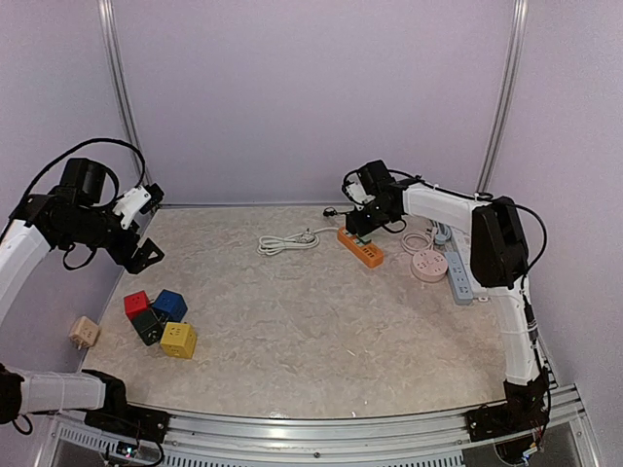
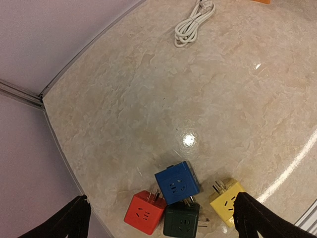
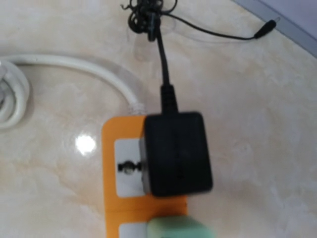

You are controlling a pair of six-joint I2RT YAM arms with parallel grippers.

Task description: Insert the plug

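one arm is near: the right gripper, jaws shut on nothing visible, sits right at the black plug, which rests on the far socket of the orange strip; the wide-open left gripper is well apart.

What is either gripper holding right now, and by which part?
Nothing, as far as shows: left gripper open over the cubes; right gripper shut, tips at the edge of the black adapter on the orange strip.
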